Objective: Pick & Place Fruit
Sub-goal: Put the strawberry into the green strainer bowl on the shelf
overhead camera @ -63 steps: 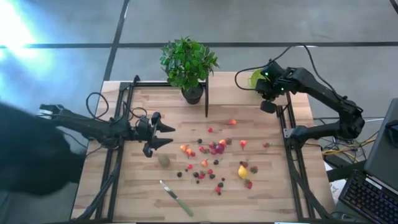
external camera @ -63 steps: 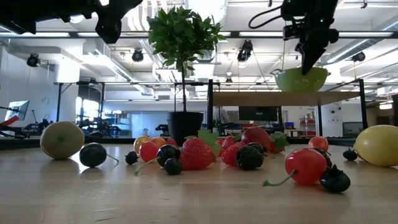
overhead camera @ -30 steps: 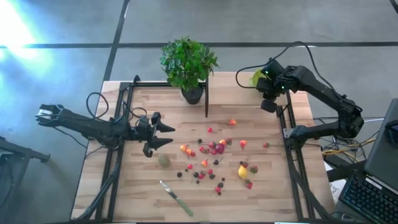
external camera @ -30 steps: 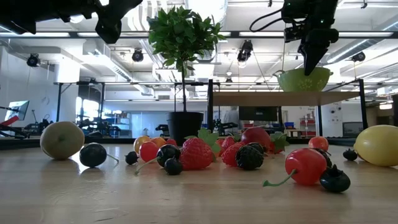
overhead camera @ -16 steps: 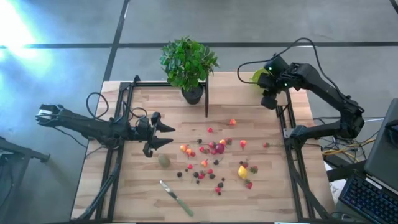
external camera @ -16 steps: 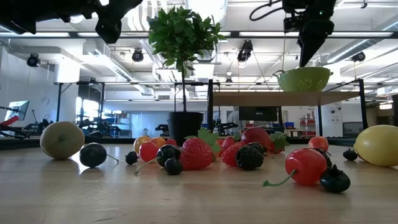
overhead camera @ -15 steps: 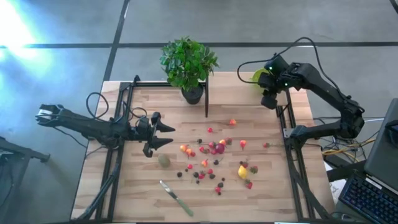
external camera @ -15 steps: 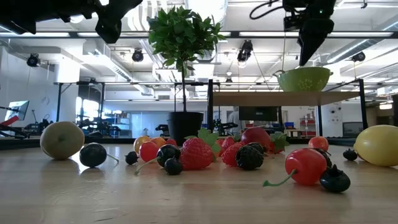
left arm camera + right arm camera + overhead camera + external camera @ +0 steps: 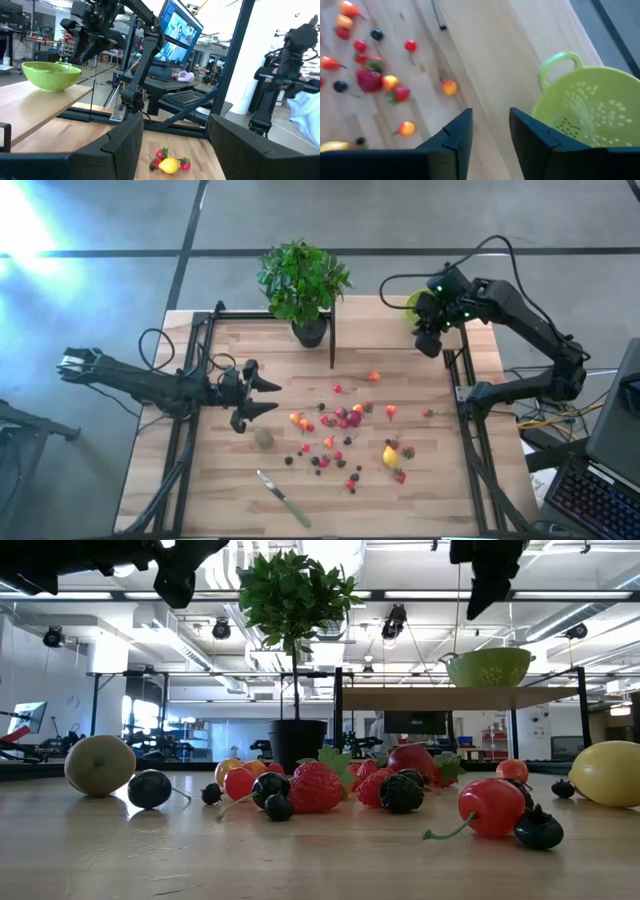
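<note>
Many small fruits (image 9: 345, 435) lie scattered over the middle of the desk (image 9: 200, 480) in the high view, the lemon (image 9: 389, 456) toward the right and the kiwi (image 9: 263, 437) at the left edge of the scatter. A knife (image 9: 283, 498) lies nearer the front edge, apart from them. A potted plant (image 9: 303, 284) stands at the back. The left tool (image 9: 266, 396) hangs over the desk's left part, just beside the kiwi, fingers spread and empty. The right tool (image 9: 430, 342) hangs at the back right corner beside the green colander (image 9: 412, 304).

In the low view the kiwi (image 9: 100, 764) sits far left, a strawberry (image 9: 316, 787) and dark berries (image 9: 400, 792) in the middle, the lemon (image 9: 605, 773) far right; the plant (image 9: 293, 610) rises behind them and the colander (image 9: 487, 667) sits on a raised shelf.

The left wrist view shows the lemon (image 9: 169, 164) between its spread fingers (image 9: 125, 145), and the colander (image 9: 51, 76) farther off.

The right wrist view shows its fingers (image 9: 455, 140) apart, holding nothing, with the colander (image 9: 590, 102) near and fruits (image 9: 370, 80) beyond
</note>
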Robot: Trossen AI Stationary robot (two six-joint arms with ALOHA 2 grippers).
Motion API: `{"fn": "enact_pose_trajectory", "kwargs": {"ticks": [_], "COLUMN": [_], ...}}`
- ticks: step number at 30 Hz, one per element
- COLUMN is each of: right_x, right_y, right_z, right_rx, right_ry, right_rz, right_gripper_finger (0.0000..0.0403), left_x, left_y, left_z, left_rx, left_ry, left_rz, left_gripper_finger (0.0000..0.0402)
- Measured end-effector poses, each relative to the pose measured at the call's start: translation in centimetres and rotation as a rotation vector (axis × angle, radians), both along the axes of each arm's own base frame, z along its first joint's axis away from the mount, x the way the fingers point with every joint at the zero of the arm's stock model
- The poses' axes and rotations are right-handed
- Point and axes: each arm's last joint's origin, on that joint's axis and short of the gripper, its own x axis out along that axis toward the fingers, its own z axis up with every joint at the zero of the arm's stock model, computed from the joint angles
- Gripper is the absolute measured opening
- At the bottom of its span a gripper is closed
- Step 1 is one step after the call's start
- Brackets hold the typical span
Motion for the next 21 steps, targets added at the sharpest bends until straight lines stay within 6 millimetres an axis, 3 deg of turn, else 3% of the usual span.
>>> {"fn": "enact_pose_trajectory", "kwargs": {"ticks": [14,21], "right_x": [2.7,3.5], "right_y": [5.4,9.4], "right_z": [0.7,0.0], "right_rx": [0.043,0.111], "right_ry": [-0.051,-0.026], "right_rz": [0.193,0.299], "right_gripper_finger": [0.0017,0.0012], "left_x": [0.0,0.0], "left_y": [0.0,0.0], "left_z": [0.0,0.0], "left_rx": [0.004,0.005], "left_ry": [0.000,0.004], "left_rz": [0.001,0.001], "left_gripper_finger": [0.0229,0.0229]}}
